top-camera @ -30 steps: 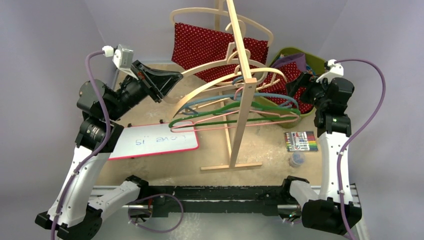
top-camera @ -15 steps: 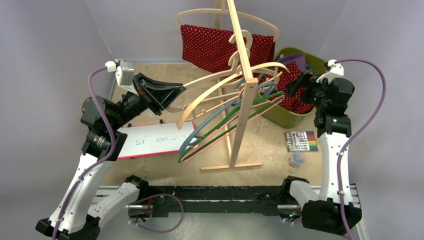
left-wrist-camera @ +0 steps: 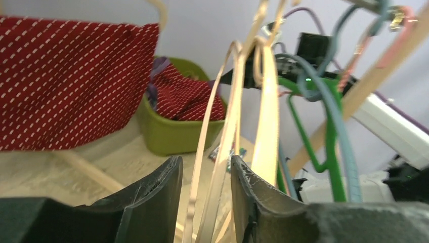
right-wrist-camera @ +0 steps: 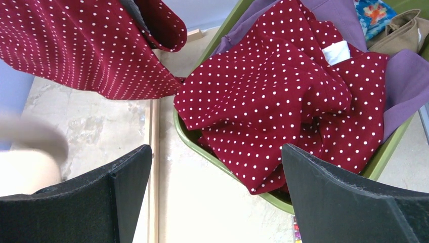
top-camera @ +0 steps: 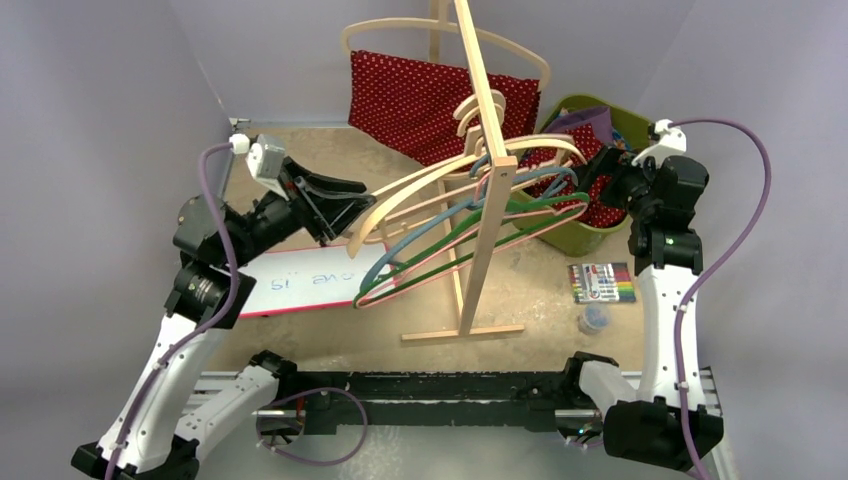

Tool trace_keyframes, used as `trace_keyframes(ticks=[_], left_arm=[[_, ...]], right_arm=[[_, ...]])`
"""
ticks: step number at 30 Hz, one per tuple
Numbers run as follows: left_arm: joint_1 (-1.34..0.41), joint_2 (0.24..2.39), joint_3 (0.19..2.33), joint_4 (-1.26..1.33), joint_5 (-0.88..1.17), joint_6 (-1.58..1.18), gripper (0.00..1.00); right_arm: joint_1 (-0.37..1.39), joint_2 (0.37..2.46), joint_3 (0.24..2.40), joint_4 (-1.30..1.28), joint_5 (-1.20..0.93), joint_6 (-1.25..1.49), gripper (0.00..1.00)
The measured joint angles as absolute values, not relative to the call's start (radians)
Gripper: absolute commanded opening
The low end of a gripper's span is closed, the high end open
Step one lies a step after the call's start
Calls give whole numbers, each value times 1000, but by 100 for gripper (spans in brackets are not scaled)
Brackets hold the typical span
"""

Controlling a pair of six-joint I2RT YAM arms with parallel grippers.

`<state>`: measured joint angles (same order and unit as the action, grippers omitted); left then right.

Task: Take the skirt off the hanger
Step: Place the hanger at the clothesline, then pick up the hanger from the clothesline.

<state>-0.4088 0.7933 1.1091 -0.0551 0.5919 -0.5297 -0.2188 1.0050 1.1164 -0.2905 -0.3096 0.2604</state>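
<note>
A red skirt (top-camera: 435, 90) with small white dots hangs spread out from a large curved wooden hanger (top-camera: 400, 20) at the far side of the table (top-camera: 330, 340), well beyond the tips of both pincers. In the left pincer's (top-camera: 352, 203) own camera the skirt fills the upper left, apart from its fingers (left-wrist-camera: 152, 202). That pincer is partly open, its 2 dark fingers on either side of the thin arms of a bunch of pale wooden hangers (top-camera: 420, 183). These run from its tips to the post of a wooden rack (top-camera: 487, 230). Blue, green and pink hangers (top-camera: 440, 245) hang tilted from the same post, just below and right of this pincer.

The right pincer (top-camera: 588, 172) is spread wide and holds nothing. Directly under its gap a crumpled red dotted cloth (right-wrist-camera: 283, 96) lies in a green bin (top-camera: 570, 238), and the hanging skirt shows up and left of its left finger.

Beneath the left pincer a whiteboard (top-camera: 300, 285) lies on the table. Below the right pincer, beside its arm, lie a pack of markers (top-camera: 602, 283) and a small jar (top-camera: 594, 319).
</note>
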Motion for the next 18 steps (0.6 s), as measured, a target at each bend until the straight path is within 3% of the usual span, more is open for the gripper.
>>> trace_keyframes(ticks=[5, 8, 12, 18], left_arm=[[-409, 825, 1148, -230, 428, -487, 56], [-409, 820, 1172, -363, 172, -476, 61], [-408, 817, 1218, -517, -80, -476, 65], [-409, 879, 1261, -635, -245, -491, 69]], right_arm=[[-219, 989, 1116, -308, -324, 260, 99], [-219, 970, 1116, -317, -329, 256, 99], [-219, 913, 1098, -328, -333, 248, 99], [-219, 817, 995, -300, -389, 274, 99]])
